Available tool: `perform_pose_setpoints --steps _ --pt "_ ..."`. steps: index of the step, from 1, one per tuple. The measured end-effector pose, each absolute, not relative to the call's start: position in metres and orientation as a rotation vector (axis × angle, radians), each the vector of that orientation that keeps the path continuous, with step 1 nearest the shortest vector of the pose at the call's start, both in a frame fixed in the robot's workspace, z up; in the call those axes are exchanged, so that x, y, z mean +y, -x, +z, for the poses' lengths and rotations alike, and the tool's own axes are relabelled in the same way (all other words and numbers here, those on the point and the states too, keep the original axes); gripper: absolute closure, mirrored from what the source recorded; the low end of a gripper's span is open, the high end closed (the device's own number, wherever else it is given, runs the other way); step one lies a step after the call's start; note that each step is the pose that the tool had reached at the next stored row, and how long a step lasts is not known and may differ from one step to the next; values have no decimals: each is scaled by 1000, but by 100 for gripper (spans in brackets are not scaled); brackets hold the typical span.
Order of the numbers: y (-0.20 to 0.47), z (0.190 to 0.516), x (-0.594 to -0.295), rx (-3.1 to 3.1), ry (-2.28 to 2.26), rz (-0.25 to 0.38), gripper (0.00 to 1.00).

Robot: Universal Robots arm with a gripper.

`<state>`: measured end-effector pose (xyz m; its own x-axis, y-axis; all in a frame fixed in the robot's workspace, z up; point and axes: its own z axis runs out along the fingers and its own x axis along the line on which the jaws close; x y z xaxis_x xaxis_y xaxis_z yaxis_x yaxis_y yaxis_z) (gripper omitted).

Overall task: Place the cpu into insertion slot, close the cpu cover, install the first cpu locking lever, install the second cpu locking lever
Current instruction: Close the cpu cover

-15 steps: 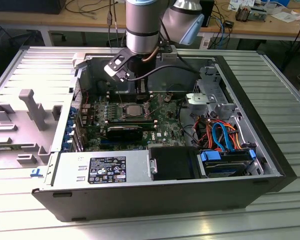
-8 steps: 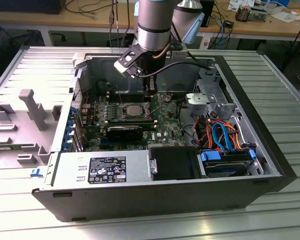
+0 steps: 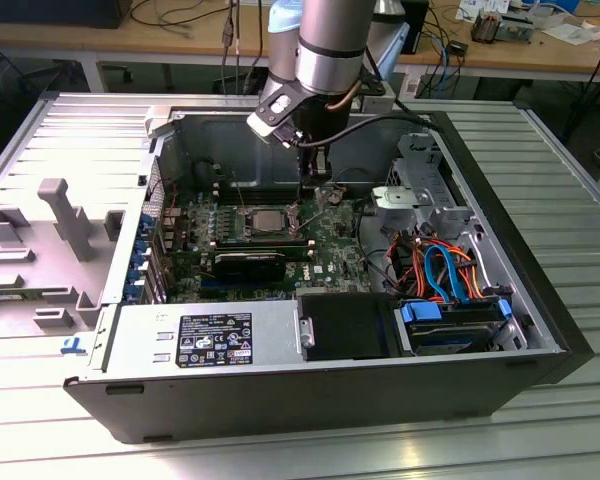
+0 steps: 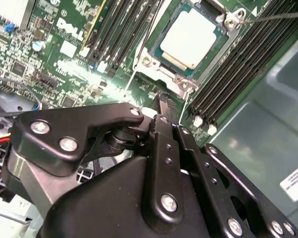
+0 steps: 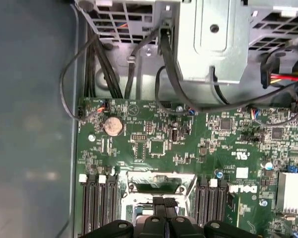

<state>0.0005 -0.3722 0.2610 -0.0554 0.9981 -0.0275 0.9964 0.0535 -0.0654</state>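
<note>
- Plainly, the cpu (image 4: 191,38) lies flat in the insertion slot (image 4: 155,72), silver top up and its edges square to the slot's metal rim, so seating it looks done.
- The gripper (image 4: 166,103) is closed, its fingertips pressed together with nothing between them (a blunt point, I judge, suited to pushing or hooking rather than carrying).
- That tip hangs just beside the slot's near corner, apart from the cpu itself. In the first wrist view it sits right at the edge of a silver frame that I take for the cpu cover (image 5: 161,177), though I cannot tell whether it lies flat or stands tilted.
- A thin wire lever (image 4: 273,16) runs out from the slot's far corner over the memory slots (image 4: 243,64). It seems free rather than latched, which would fit a cover not yet locked.
- In the exterior view the arm reaches straight down into the open computer case (image 3: 330,400). The case lies on its side on the ribbed bench (image 3: 570,440), so the motherboard (image 3: 330,245) faces up and the slot can be reached from above.
</note>
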Motion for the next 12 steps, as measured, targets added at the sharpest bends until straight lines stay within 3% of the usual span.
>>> perform_pose_setpoints --steps 12 --pt "-49 263 -372 -2211 2090 193 89"
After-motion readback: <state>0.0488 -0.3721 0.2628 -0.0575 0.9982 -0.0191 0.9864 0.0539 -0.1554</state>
